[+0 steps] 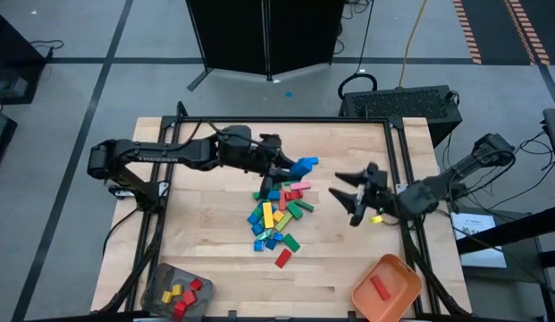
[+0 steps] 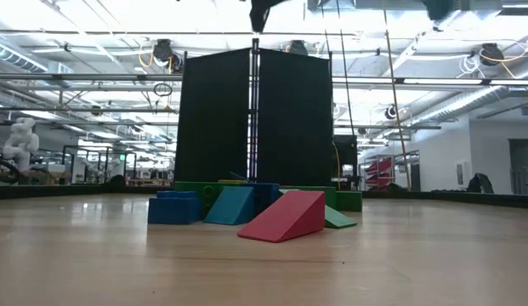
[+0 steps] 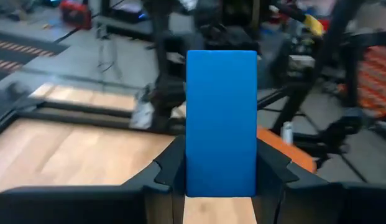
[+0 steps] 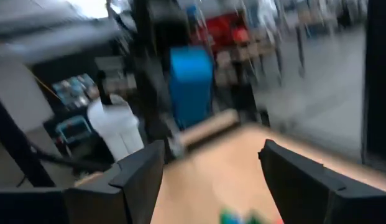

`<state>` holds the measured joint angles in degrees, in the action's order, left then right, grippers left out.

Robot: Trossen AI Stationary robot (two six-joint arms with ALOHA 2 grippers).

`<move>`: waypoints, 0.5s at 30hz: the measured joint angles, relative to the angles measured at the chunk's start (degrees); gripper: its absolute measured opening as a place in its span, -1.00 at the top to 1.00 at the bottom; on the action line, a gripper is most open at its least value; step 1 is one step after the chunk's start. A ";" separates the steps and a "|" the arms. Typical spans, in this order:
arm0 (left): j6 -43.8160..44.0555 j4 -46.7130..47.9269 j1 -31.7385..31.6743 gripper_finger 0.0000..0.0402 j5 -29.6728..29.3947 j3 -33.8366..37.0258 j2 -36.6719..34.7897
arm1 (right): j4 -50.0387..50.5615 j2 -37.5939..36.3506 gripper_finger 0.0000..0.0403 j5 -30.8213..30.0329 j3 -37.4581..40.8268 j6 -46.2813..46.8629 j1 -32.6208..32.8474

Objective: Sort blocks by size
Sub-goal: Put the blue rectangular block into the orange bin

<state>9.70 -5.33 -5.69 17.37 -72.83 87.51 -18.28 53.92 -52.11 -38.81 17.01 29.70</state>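
Above the pile of blocks [image 1: 279,215] on the worktop [image 1: 206,259], a long blue block [image 3: 221,123] is sitting clamped in the left gripper's [image 1: 293,168] jaws; beside the pile, the right gripper [image 1: 348,199] is hovering, jaws wide and empty.

Bright, even light falls from ceiling strip lamps [image 2: 93,47] beyond the table, glaring white in the low view. On the wooden table [image 1: 214,268] shadows stay soft and short under the arms. The left wrist view holds a long blue block [image 3: 221,121] sharp while the room behind it is out of focus. The right wrist view is smeared throughout by motion blur
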 joint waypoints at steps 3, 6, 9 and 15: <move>0.00 -3.90 0.76 0.42 2.03 0.04 0.02 | -8.80 -0.05 -0.27 3.23 -0.26 -12.66 -2.27; 0.08 -7.66 1.19 0.42 2.47 0.04 0.02 | -8.33 0.79 -0.29 4.60 -2.70 -20.15 -3.75; 0.13 -10.59 1.33 0.42 2.53 0.04 0.42 | -5.34 3.06 -0.32 6.67 -6.04 -24.62 -5.20; 0.28 -12.07 1.29 0.42 2.51 0.06 1.88 | -1.39 9.52 -0.42 13.18 -14.10 -26.70 -8.34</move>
<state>9.98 -17.40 -4.40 19.88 -72.77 89.39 -19.67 63.43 -38.93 -52.91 -9.69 21.36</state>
